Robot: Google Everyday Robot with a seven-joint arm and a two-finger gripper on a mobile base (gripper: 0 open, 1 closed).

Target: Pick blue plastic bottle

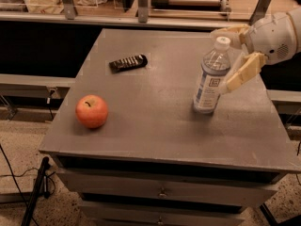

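The blue plastic bottle (211, 77) stands upright on the right half of the grey table (155, 121); it is clear, with a white cap and a pale blue-white label bearing a small dark square. My gripper (225, 59) reaches in from the right at the height of the bottle's upper half. It is open, with one tan finger (241, 73) in front of and right of the bottle and the other finger (230, 32) behind it, near the cap. The fingers straddle the bottle without closing on it.
A red apple (91, 111) sits near the table's front left. A dark wrapped snack bar (128, 63) lies at the back left. Drawers run below the table's front edge. Shelving and a metal rail stand behind.
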